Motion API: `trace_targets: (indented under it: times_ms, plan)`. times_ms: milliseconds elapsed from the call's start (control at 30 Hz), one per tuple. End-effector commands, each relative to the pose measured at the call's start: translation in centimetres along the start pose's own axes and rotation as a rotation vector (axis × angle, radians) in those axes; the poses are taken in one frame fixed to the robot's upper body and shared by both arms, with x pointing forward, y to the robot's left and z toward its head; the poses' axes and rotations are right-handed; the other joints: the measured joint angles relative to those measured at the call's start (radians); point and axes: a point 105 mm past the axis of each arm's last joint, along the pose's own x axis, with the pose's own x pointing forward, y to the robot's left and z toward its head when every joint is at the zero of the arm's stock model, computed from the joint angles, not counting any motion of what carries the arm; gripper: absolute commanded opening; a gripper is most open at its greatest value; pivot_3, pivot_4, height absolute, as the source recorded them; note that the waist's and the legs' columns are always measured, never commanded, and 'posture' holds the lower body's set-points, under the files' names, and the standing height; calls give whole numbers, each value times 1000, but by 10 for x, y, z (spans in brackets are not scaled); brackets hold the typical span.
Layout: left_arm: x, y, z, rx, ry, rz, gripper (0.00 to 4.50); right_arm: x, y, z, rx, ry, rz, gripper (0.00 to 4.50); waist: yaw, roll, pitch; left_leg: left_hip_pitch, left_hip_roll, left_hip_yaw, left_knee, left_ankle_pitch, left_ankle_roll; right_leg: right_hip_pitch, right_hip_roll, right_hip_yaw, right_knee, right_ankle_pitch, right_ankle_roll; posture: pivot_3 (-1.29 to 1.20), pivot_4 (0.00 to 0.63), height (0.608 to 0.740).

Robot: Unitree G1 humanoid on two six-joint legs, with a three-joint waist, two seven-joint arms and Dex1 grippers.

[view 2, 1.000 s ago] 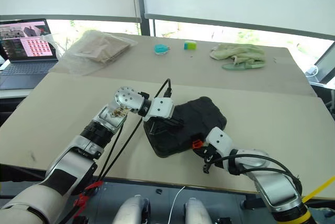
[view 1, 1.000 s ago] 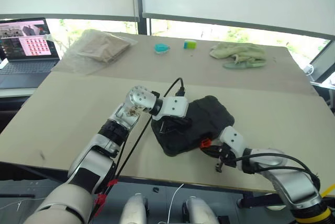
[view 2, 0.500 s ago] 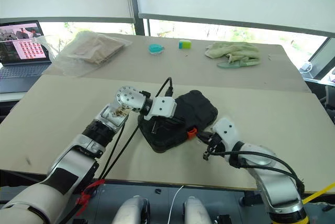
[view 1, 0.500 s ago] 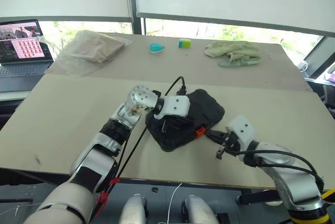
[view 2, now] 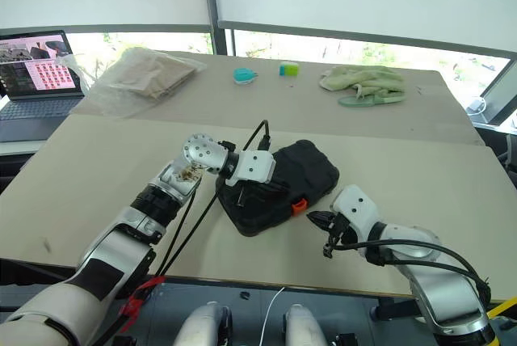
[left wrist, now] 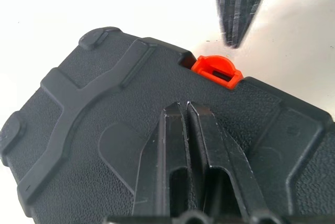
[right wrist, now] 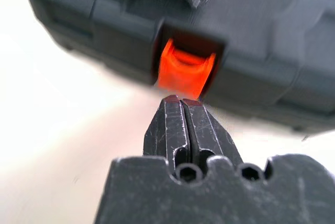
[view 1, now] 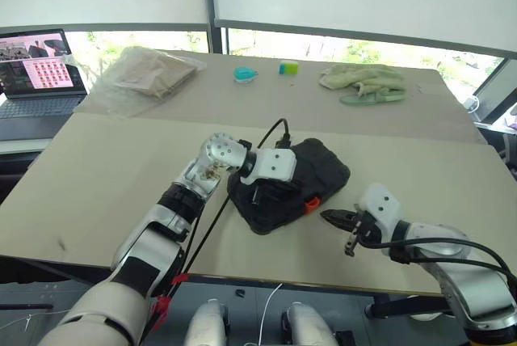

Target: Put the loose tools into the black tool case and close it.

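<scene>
Right wrist view: right tool [right wrist: 182,101] pinched together, now backed just off orange latch [right wrist: 185,69]; left tool [left wrist: 187,107] together, pressing closed black tool case [view 1: 287,187] mid-tabletop [view 1: 105,168]; latching likely done.

We see black tool case [view 1: 287,187] lying closed and flat on tabletop [view 1: 97,176], near front edge, roughly mid-width, turned diagonal to edges. Outer shell textured, with raised ribs and rounded corners. Orange latch [view 1: 309,204] sits in notch on side facing front-right. We spot no loose tools outside.
</scene>
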Motion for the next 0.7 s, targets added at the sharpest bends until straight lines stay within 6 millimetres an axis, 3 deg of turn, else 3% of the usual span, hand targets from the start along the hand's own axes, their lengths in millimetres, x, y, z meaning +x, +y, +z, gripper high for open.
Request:
trace_targets:
  times_ms: [33,67,100,133,233,333,400,500,600,700]
  plan:
    - [-29,-8,-32,-197,60,58,246,-32,-12,25,43,-89,-27,0,-3,0,0,1,0,0,-1,0,0,0,0,0,0,0,0,0,150,740]
    - [-44,-7,-37,-233,63,95,246,-45,-16,24,66,-77,-31,0,-3,0,0,0,0,0,-1,0,0,0,0,0,0,0,0,0,150,740]
    - [-57,-7,-39,-266,64,125,756,-56,-19,23,71,-61,-31,0,-4,1,1,1,0,0,-2,0,0,0,0,0,0,0,0,0,150,740]
    - [-72,-8,-42,-302,63,153,901,-68,-20,21,64,-35,-23,0,-5,1,1,1,0,0,-3,0,0,-1,0,1,0,0,0,0,150,740]
    - [-136,-24,-39,-438,47,215,1864,-108,-22,26,62,16,23,777,-11,2,1,3,0,0,-8,0,0,-2,1,2,0,-1,-2,0,150,740]
    - [-188,-44,-28,-553,39,253,2779,-134,-23,44,77,-1,87,1756,-14,4,4,3,1,0,-10,0,0,-4,1,3,1,-2,-3,0,150,740]
    - [-212,-60,-22,-625,63,260,3528,-146,-24,56,98,-22,126,2493,-15,3,7,0,1,0,-10,0,0,-8,1,3,1,-3,-3,0,150,740]
    - [-232,-80,-20,-669,129,268,4462,-154,-28,62,124,-27,156,3482,-2,-1,9,0,1,0,-10,0,0,-8,0,3,0,-3,-3,0,150,740]
    - [-245,-87,-20,-689,158,338,4500,-153,-31,59,114,-12,186,4418,18,-1,10,1,1,1,-10,0,0,-10,-5,1,-3,-8,-5,0,150,740]
    - [-244,-87,-18,-676,149,368,4500,-144,-37,58,126,-49,183,4418,23,-2,10,0,1,3,-10,0,0,-10,-6,1,-4,-8,-6,0,150,740]
